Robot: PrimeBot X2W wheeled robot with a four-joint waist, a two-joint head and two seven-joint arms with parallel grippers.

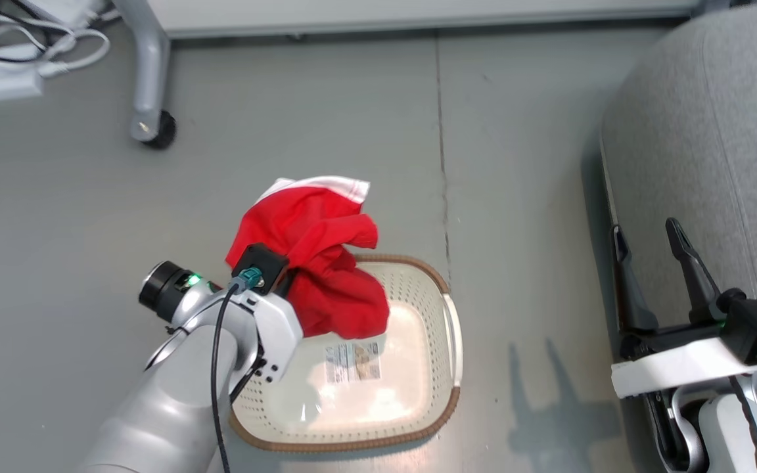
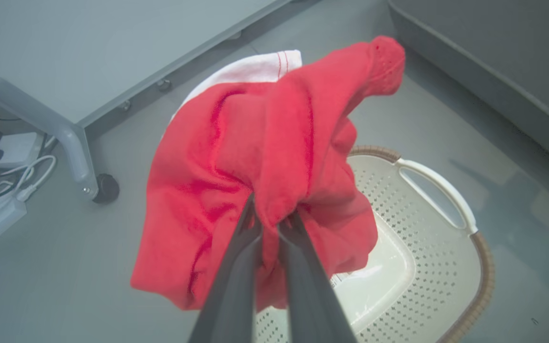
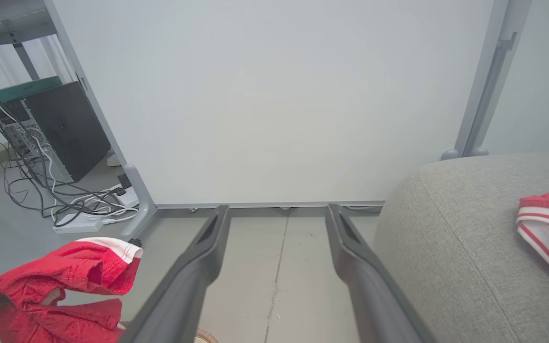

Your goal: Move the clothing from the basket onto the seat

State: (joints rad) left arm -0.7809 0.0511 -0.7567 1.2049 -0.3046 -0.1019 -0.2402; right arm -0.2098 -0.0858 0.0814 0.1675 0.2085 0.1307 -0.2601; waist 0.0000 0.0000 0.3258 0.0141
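A red garment with a white panel [image 1: 313, 259] hangs bunched above the back left part of the cream basket [image 1: 447, 341], lifted clear of it. My left gripper [image 2: 270, 224] is shut on a fold of this clothing [image 2: 265, 162], its fingers hidden under the cloth in the head view. The basket's inside shows only a label on its floor. The grey seat [image 1: 700, 131] fills the right side, with a red-and-white striped piece [image 3: 548, 228] lying on it. My right gripper [image 1: 648, 236] stands open and empty at the seat's left edge.
A wheeled grey table leg [image 1: 148, 98] stands on the floor behind the basket, with white cables [image 1: 56, 46] at the far left. A pale panel [image 3: 274, 95] closes off the back. Bare grey floor [image 1: 523, 197] lies between basket and seat.
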